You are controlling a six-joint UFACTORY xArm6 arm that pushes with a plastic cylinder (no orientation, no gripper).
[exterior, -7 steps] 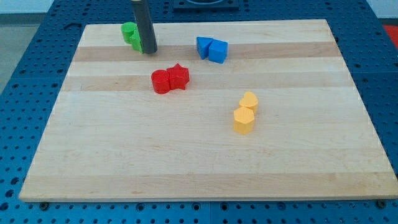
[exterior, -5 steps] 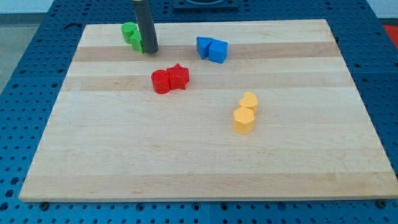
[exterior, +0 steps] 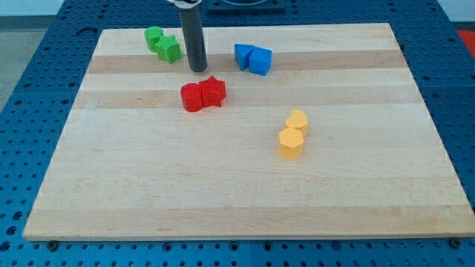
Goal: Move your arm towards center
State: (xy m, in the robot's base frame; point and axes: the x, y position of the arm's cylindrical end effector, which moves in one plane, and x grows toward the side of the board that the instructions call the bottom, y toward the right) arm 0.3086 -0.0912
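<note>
My dark rod comes down from the view's top, and my tip (exterior: 198, 69) rests on the wooden board (exterior: 148, 185) in its upper left part. Two green blocks (exterior: 163, 43) sit just left of the tip, apart from it. A red cylinder and a red star-shaped block (exterior: 203, 94) lie together just below the tip. Two blue blocks (exterior: 253, 58) sit to the tip's right. Two yellow blocks (exterior: 292, 134) lie together right of the board's middle, one above the other.
The board lies on a blue perforated table (exterior: 30, 89) that shows on all sides. A dark fixture (exterior: 245, 4) shows at the view's top edge behind the board.
My tip has moved right and slightly down, away from the green blocks, to a spot above the red blocks. No block has visibly moved.
</note>
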